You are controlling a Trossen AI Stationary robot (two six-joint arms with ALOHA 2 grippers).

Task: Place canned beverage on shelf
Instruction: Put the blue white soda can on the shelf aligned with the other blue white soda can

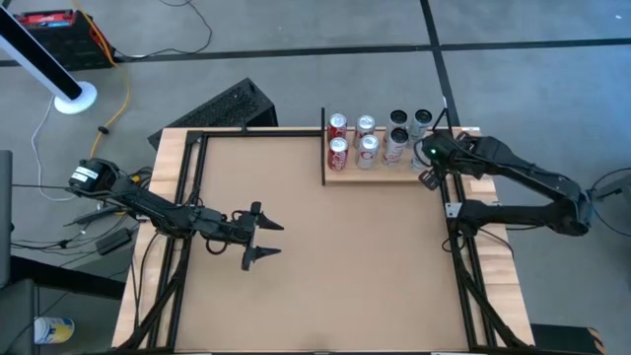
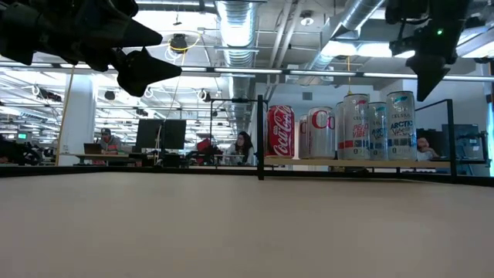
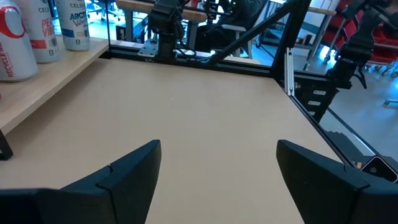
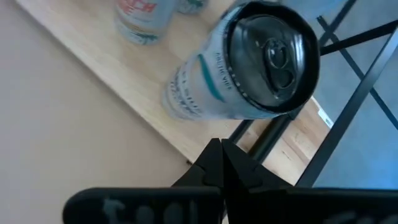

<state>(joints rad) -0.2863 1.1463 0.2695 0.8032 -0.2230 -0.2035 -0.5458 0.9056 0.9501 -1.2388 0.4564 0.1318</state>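
Note:
The shelf [image 1: 385, 175], a pale wood plank with a black upright bar [image 1: 323, 148] at its left end, lies at the table's far right. Several cans stand upright on it: red ones [image 1: 338, 138] at the left, silver and white ones [image 2: 355, 127] to their right. A white can with teal lettering [image 4: 249, 68] stands at the shelf's right end. My right gripper [image 4: 222, 158] hangs shut just above and beside it, slanting down, holding nothing. My left gripper [image 1: 264, 242] hovers open over the table's left middle, pointing level toward the right, nothing between its fingers.
Black frame rails [image 1: 463, 276] run along the table's edges, and one crosses just behind the shelf's right end [image 4: 348, 106]. A black wedge-shaped box lies beyond the far edge. Bare tabletop [image 1: 345, 266] stretches between the arms. People sit in the room behind.

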